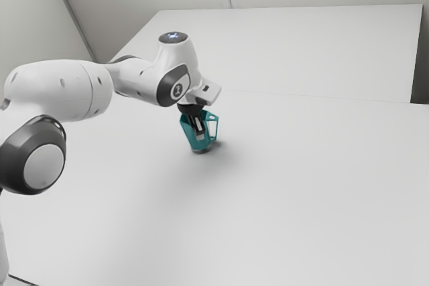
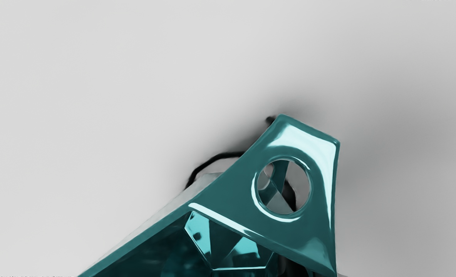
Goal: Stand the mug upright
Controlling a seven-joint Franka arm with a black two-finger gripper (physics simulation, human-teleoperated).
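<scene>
The gripper points down at the teal mug in the exterior view, overlapping its near side. The faceted mug has its mouth up and its narrow base down at the table, leaning slightly; whether the base rests flat is hard to tell. Its handle is on the exterior view's right. In the wrist view the mug shows its open mouth and dark inside, with the round-holed handle part beside it. A dark shape lies within the mouth at the bottom edge; I cannot tell what it is.
The white table extends around the mug, with a soft shadow beside the base. A seam crosses the tabletop behind the arm, and pale walls stand beyond the far edge.
</scene>
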